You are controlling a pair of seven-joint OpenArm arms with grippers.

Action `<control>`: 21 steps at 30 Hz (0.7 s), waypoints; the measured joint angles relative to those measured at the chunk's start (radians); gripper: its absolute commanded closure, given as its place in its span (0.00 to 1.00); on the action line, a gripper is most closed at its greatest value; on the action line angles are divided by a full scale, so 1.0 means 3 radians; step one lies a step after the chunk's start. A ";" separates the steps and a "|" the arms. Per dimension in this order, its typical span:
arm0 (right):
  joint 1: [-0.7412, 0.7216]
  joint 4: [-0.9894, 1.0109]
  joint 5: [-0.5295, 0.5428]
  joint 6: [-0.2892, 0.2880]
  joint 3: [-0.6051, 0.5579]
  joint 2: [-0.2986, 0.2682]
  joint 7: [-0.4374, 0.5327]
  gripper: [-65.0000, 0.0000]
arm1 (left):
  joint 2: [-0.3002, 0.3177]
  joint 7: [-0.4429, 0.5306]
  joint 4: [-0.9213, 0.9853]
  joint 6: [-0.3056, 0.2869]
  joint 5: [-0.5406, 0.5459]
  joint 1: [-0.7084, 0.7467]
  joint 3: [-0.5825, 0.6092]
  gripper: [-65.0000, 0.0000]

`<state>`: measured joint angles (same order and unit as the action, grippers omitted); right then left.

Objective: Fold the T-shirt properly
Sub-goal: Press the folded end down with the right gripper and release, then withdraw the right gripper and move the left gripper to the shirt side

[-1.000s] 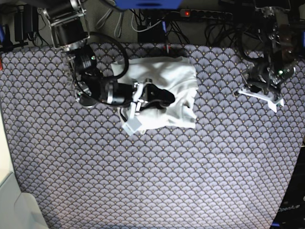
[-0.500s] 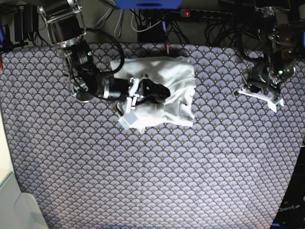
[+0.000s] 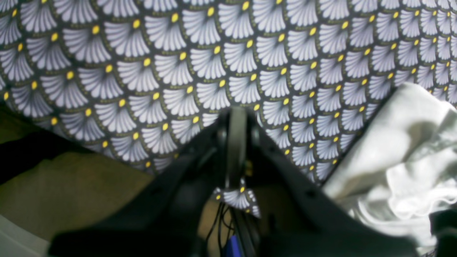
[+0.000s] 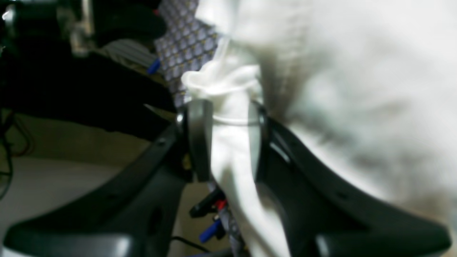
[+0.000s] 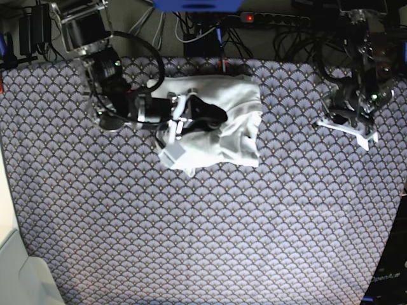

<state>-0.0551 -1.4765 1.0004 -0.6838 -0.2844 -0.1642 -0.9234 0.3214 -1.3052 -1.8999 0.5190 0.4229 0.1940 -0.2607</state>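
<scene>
Cloth of the T-shirt (image 5: 219, 127), lying bunched at the table's (image 5: 203, 241) far edge, is being dragged backward, clamped in the right gripper (image 4: 225, 142); the left gripper (image 3: 235, 142) is being held together, idle.

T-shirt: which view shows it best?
Base view: the whole T-shirt bunched on the patterned cloth. Right wrist shows only a large part close up at the right gripper; left wrist only a part beside the left gripper.
</scene>
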 measured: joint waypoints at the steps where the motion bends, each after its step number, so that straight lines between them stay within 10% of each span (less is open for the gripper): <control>1: 0.0000 -0.0164 0.0023 -0.0006 -0.0001 -0.0028 0.0015 0.72 | 0.0000 0.0010 -0.0001 0.0000 0.0000 0.0003 -0.0001 0.99; 21: -0.0525 -0.0001 0.0037 -0.0024 0.0011 -0.0322 0.0031 0.72 | -0.0001 0.0010 -0.0038 -0.0009 -0.0001 0.0083 -0.0010 0.99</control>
<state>-0.2127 -1.4769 1.0115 -0.6910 -0.2810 -0.2607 -0.9142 0.3210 -1.3022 -1.9114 0.5163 0.4225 0.2188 -0.2638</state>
